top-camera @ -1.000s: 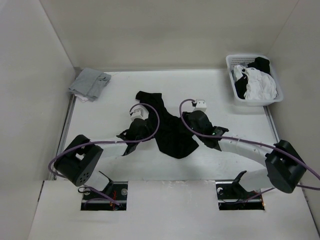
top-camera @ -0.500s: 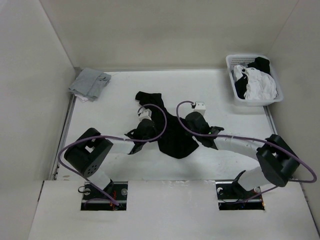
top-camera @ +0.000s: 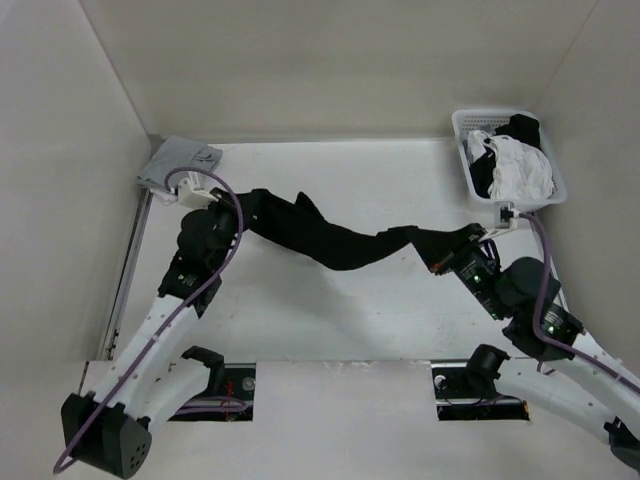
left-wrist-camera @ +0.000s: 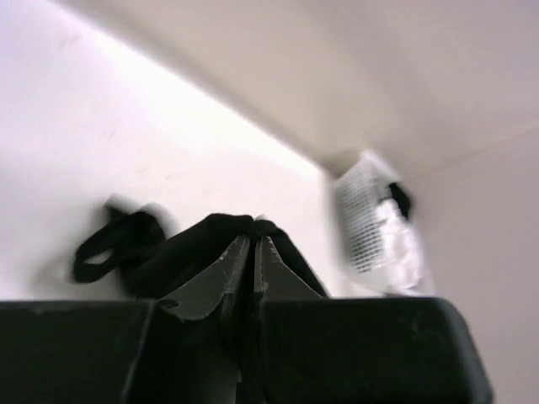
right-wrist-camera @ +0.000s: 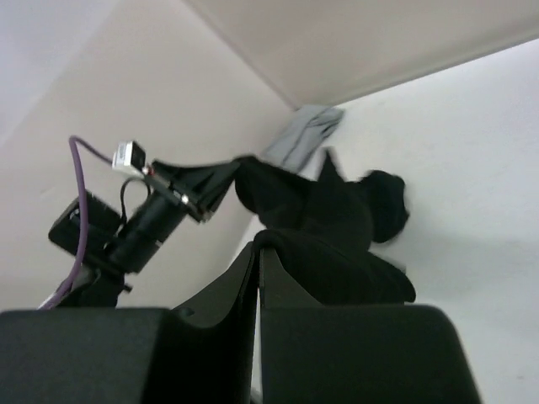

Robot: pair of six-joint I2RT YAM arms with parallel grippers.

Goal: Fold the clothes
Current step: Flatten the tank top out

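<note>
We had the left gripper [top-camera: 247, 206] and right gripper [top-camera: 455, 250] clamped on opposite ends of the clothes [top-camera: 340, 246], seemingly limp, light, sag-prone.

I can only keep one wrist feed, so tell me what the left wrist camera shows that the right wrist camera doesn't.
Only the left wrist view shows the white basket of laundry in a far corner. Only the right wrist view shows the grey cloth bundle in the corner and the left gripper from outside, shut on the black garment. Both show the white table and the garment pinched in their own jaws; the right gripper holds its other end.
</note>
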